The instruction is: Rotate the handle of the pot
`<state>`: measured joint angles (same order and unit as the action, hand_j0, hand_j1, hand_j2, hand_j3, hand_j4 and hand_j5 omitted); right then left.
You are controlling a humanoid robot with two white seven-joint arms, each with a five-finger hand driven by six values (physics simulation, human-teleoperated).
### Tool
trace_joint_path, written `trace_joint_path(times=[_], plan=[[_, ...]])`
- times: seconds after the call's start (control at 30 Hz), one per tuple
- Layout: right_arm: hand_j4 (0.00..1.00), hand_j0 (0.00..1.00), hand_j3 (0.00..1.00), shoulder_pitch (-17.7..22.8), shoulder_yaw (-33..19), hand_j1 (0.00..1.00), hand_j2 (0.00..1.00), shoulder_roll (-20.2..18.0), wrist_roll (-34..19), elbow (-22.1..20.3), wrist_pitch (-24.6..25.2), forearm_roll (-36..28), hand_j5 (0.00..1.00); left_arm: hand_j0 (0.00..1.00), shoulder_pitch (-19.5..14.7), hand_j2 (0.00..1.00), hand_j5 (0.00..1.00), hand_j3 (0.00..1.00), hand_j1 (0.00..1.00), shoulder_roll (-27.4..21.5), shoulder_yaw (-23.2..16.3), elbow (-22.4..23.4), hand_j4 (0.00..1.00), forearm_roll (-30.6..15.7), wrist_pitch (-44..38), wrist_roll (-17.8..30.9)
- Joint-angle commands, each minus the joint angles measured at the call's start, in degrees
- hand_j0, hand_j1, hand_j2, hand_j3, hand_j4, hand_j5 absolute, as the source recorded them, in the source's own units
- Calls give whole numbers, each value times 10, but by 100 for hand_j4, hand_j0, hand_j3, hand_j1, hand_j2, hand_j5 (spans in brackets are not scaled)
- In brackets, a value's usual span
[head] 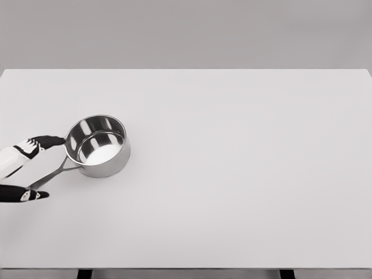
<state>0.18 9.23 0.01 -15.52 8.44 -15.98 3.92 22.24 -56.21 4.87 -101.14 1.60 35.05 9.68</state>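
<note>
A shiny steel pot (99,145) stands upright on the white table (232,163), left of the middle. Its long grey handle (51,176) points down and to the left. My left hand (32,168) comes in from the left edge. Its upper black fingers (47,140) reach toward the pot's rim on the left side, and a lower black finger (29,195) lies just under the handle's end. The handle passes between them, with no closed grasp on it. The right hand is out of sight.
The table's left edge runs close beside the hand. Its front edge (186,268) lies below, with two dark legs showing under it.
</note>
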Motion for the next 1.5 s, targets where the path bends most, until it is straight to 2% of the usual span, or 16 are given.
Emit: trace_joint_path(times=[0.0,0.1,0.43,0.6,0.8,1.17,1.47], plan=[[100,100,100,0,0,100,100,0,0,0,0,0,100,100,2,100,100,100,100,0,10,1,100,-11,-1,2],[100,100,100,0,0,100,100,0,0,0,0,0,100,100,7,100,100,100,100,0,10,3,100,-23,-1,3],[100,100,100,0,0,100,100,0,0,0,0,0,100,100,5,100,100,100,100,13,3,9,100,-20,-1,12],[100,100,100,0,0,100,100,0,0,0,0,0,100,100,3,100,100,100,100,22,2,37,100,-20,-1,12],[100,100,100,0,0,100,100,0,0,0,0,0,100,100,-3,100,100,100,100,23,3,40,100,-20,-1,13],[100,100,100,0,0,100,100,0,0,0,0,0,100,100,-10,100,100,100,100,23,10,48,100,-21,-1,21],[100,100,100,0,0,100,100,0,0,0,0,0,100,100,-10,100,100,100,100,22,34,60,100,-22,-1,21]])
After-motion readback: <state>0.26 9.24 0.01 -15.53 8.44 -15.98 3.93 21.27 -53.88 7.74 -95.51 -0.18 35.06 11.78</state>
